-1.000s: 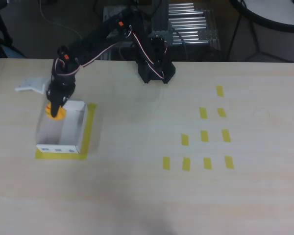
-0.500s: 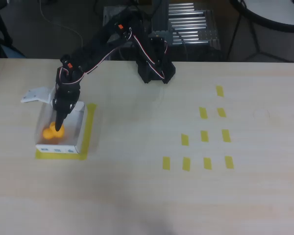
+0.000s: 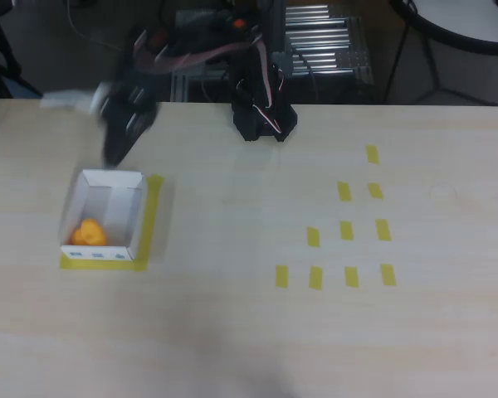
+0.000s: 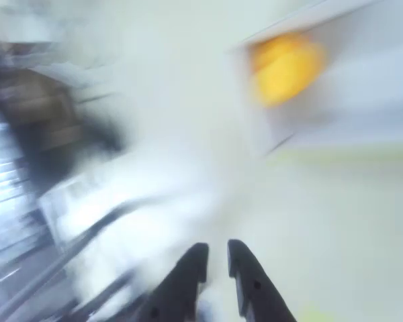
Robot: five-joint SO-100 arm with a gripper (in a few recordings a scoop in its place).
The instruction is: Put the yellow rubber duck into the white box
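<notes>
- From my wrist view the pincer (image 4: 217,258) sits at the bottom edge, its two dark fingers (image 4: 188,275) close together with only a thin gap between the tips; nothing is between them; everything beyond is smeared by motion
- In that same view I can make out the yellow rubber duck (image 4: 285,67) as an orange-yellow blur at the upper right, against pale walls that I take for the white box (image 4: 363,100)
- Overhead, the yellow rubber duck (image 3: 89,233) lies inside the white box (image 3: 137,217), in the near left corner by the wall with the small blue marks; half a second ago the pincer was down in the box right over it, and a second ago it carried the duck at the far rim; now the duck lies free
- The box sits on a yellow tape frame (image 3: 153,217) on the bench (image 3: 232,315), where it sat before
- The pincer (image 3: 116,149) has lifted out and pulled back toward the far edge of the bench, blurred, well apart from the box
- Small yellow tape rectangles (image 3: 346,230) lie in rows to the right, unchanged
- The arm's black base (image 3: 261,120) stands at the far edge
</notes>
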